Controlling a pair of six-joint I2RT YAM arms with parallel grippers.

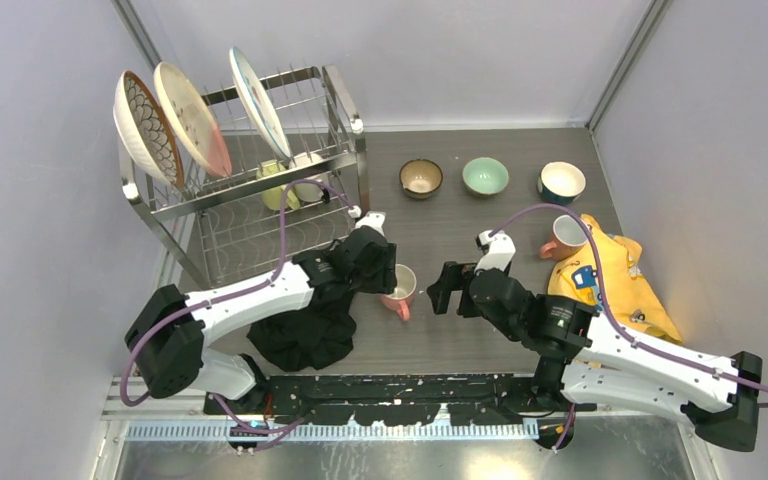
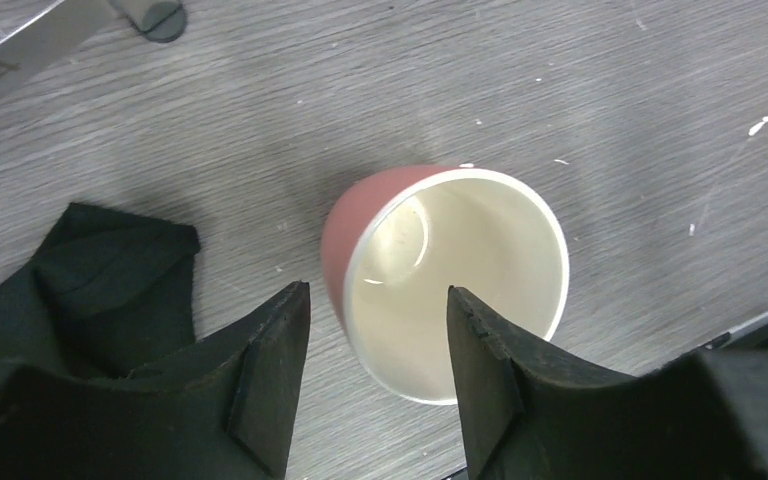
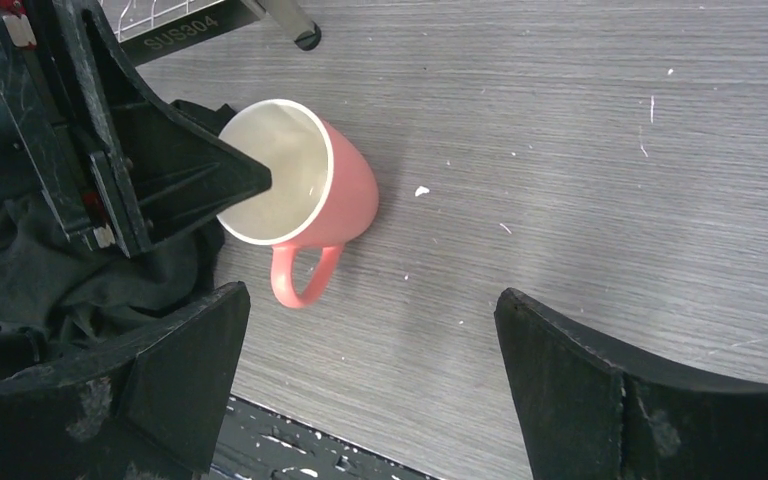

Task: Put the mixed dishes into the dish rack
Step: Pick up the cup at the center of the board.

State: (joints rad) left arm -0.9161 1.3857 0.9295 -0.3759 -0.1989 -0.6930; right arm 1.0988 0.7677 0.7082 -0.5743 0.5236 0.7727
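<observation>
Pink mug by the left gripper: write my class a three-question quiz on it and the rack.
1. True or false: the pink mug by the left gripper sits in the dish rack.
2. How many plates stand in the rack?
3. The right gripper is: A) open, empty; B) shut on a bowl; C) shut on a cloth.
Key: 1 false, it is on the table; 2 three; 3 A.
</observation>
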